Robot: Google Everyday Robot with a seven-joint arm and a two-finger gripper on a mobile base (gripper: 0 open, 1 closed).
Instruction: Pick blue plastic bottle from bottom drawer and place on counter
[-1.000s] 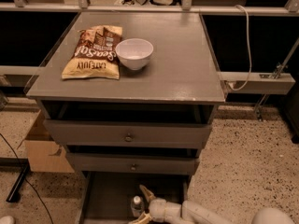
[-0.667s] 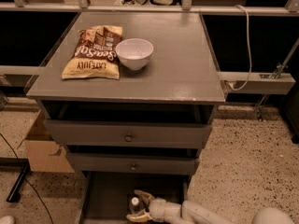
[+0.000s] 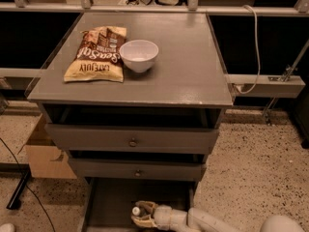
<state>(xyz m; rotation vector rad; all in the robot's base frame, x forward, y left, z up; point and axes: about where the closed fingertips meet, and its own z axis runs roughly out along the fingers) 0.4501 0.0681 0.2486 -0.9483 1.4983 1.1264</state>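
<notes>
You see only the cap of the bottle [image 3: 136, 210]; your gripper [image 3: 144, 216] has its fingers closing around it in the drawer [image 3: 108, 202], front edge cut off. Bare bench [image 3: 188, 57] lies right of the bowl [image 3: 139, 55].

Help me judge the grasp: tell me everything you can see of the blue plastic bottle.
Only the top of the blue plastic bottle shows: a small round white cap. It sits inside the open bottom drawer, seen against its dark grey floor, at the tip of the gripper, which reaches in from the right and hides the rest. Label and tilt cannot be told.
</notes>
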